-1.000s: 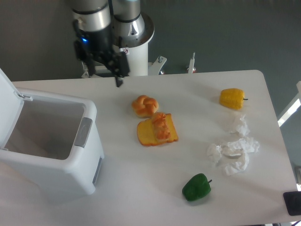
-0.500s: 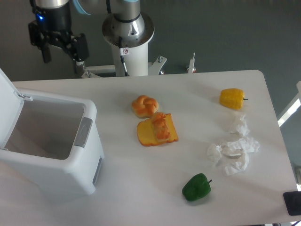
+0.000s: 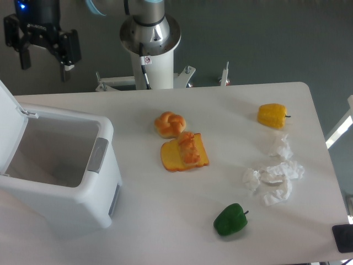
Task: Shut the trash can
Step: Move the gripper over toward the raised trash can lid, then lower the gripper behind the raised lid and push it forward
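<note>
one trash can [image 3: 60, 182], two peppers [image 3: 272, 115]

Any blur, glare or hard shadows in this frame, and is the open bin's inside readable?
Fixed camera: lighting soft and even, shadows faint; the table is bright but not blown out. The gripper looks slightly soft at top left. The trash can is open, its interior dim yet readable; white lid and walls blend somewhat.

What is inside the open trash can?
Inside the trash can only bare white walls and part of the floor show, with no item visible. The near wall hides the bottom at the front, so something could lie there.
</note>
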{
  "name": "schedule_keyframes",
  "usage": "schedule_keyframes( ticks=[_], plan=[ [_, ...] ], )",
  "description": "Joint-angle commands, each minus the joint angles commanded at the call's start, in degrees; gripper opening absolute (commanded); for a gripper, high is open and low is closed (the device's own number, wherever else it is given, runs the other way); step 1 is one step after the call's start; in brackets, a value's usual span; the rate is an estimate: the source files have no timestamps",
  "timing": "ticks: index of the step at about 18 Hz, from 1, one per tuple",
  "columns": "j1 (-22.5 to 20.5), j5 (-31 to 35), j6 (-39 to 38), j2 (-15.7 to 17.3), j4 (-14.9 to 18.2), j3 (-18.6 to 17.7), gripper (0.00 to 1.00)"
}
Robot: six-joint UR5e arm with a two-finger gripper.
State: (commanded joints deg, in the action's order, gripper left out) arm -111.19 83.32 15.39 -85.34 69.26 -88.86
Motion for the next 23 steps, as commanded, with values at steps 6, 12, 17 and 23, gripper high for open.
schedule_keyframes(
  ticks=[6, 12, 17, 23],
  plan=[
    [2.8, 0.1, -4.7, -1.2, -4.0, 0.3, 1.0],
    [2.7, 1.1, -9.3, -5.3, -5.0, 5.2, 1.0],
    [2.4, 2.5, -9.7, -5.0, -5.0, 5.5, 1.0],
    [-1.4, 3.8, -11.4, -4.9, -5.0, 5.5, 1.0]
  ],
)
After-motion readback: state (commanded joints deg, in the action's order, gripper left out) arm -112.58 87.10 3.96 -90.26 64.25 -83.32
